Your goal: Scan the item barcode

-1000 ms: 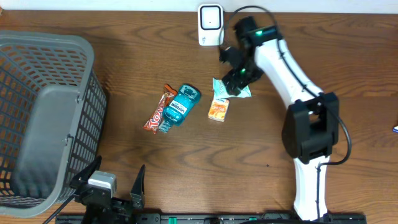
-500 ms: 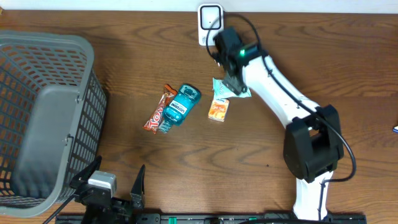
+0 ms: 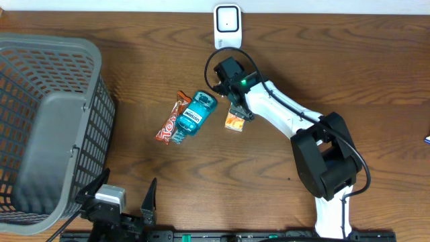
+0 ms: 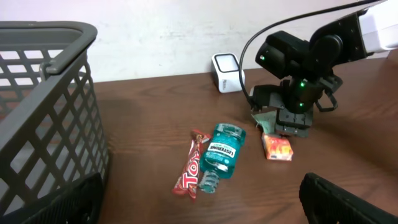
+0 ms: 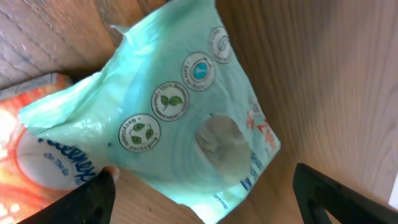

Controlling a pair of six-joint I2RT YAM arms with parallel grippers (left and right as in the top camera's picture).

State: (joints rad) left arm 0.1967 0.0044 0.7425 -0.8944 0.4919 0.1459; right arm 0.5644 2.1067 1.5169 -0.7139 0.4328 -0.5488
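Right, current state:
item: teal packet (image 5: 186,118), lying flat on the table (image 3: 349,67), printed face up
item location: overhead view, it sits under the right arm's wrist, so barely any of it shows there; roughly 6 o'clock from the scanner (image 3: 227,25), 3 o'clock from the mouthwash bottle (image 3: 195,114), 12 o'clock from the orange box (image 3: 235,122)
item axis: right wrist view, the row of round printed icons runs from 8 o'clock to 1 o'clock, and the packet's longer edges follow that same line; one corner points to 12 o'clock, another to 4 o'clock
item contact: its 8 o'clock end touches the orange box and seems to overlap that box's edge
barcode: cannot tell where it is; small print near the 5 o'clock edge is too blurred to read
right gripper (image 5: 204,173): fingers spread apart, one tip at 7 o'clock and one at 4 o'clock of the wrist view, the packet between and below them, nothing clamped
left gripper (image 3: 123,191): fingers fully spread, nothing between them, parked at the 6 o'clock edge of the table, well apart from the items
scanner facing: upright at 12 o'clock by the wall, its face up
other items: candy bar (image 3: 171,119) just beside the mouthwash bottle at its 9 o'clock, both long axes running 1 to 7 o'clock
basket (image 3: 47,50): grey mesh, at 9 o'clock
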